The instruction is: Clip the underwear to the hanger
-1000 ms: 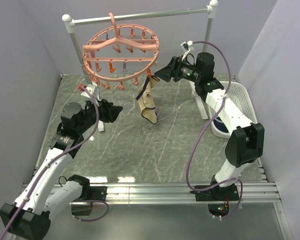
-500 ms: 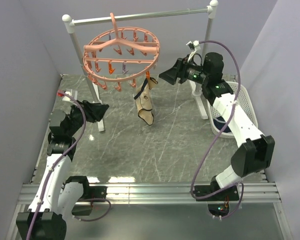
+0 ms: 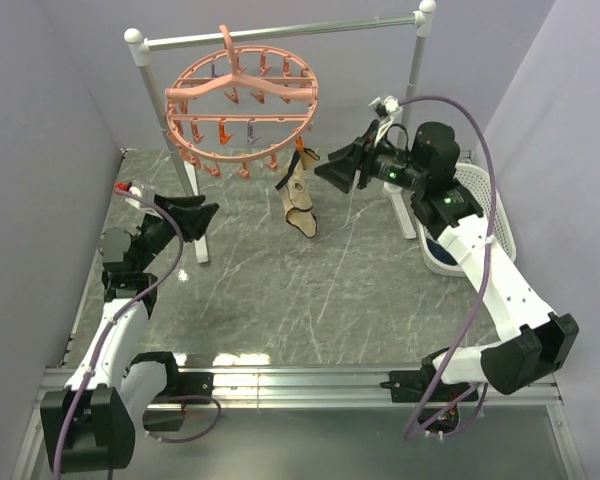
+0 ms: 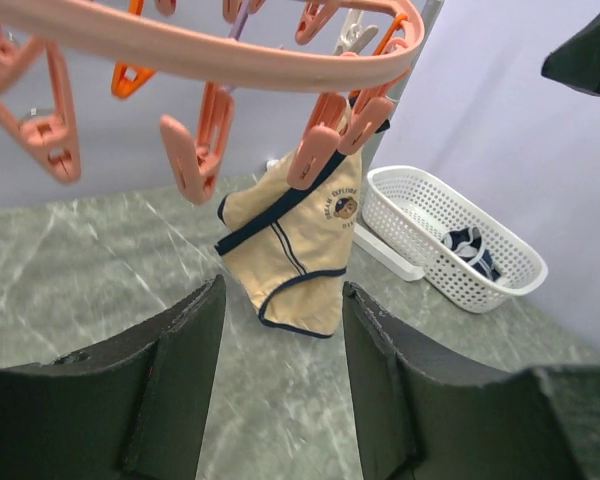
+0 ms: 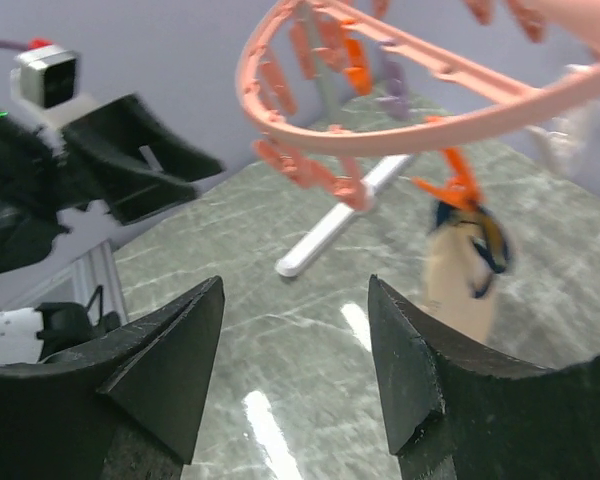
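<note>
1. The underwear (image 3: 300, 195) is in neither of my jaws. It hangs in the middle of the top view, between my two grippers and apart from both.
2. My left gripper (image 3: 202, 214), left of centre, has its jaws moderately apart with nothing between them. Its wrist view shows the same empty gap low in the frame (image 4: 282, 300).
3. My right gripper (image 3: 327, 166), right of centre, points at the underwear with its jaws also parted and empty (image 5: 295, 295).
4. The grey marbled table (image 3: 310, 290) lies below.
5. A white basket (image 3: 483, 205) with dark cloth inside sits at the right edge.
6. In both wrist views the tan, navy-trimmed underwear (image 4: 295, 245) (image 5: 465, 270) dangles from a clip at its top.
7. That clip belongs to the pink hanger (image 3: 242, 82) (image 4: 230, 65) (image 5: 380, 140), upper centre, which is hooked over the rack's silver bar (image 3: 280, 33) along the top.
</note>
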You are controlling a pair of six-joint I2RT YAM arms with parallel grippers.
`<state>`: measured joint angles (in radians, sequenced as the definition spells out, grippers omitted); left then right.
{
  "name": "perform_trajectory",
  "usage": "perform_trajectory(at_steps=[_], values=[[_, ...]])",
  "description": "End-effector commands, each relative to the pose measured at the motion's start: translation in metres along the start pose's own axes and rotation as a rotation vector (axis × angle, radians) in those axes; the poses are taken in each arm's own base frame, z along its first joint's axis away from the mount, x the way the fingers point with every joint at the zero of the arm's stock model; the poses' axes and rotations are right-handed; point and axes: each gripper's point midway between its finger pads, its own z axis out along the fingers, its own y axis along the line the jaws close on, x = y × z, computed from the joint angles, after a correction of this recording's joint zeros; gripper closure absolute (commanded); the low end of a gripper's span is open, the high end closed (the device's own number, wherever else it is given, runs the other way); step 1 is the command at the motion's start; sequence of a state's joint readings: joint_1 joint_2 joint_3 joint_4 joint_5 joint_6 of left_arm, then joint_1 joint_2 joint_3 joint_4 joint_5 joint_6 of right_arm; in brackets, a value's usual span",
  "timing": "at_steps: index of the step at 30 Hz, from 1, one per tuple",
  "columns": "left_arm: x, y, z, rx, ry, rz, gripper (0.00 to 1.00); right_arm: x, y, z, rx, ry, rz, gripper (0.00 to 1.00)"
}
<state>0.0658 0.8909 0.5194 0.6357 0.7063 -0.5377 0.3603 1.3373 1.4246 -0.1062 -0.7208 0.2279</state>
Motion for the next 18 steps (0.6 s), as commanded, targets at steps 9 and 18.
perform_trajectory(at_steps=[9,18], values=[[-0.024,-0.029,0.029,0.186,-0.141,0.252,0.45,0.012,0.036,0.023,-0.003,-0.098,-0.099,0.28],[-0.016,-0.038,0.041,0.214,-0.211,0.272,0.44,0.004,0.04,0.052,0.004,-0.067,-0.11,0.04]])
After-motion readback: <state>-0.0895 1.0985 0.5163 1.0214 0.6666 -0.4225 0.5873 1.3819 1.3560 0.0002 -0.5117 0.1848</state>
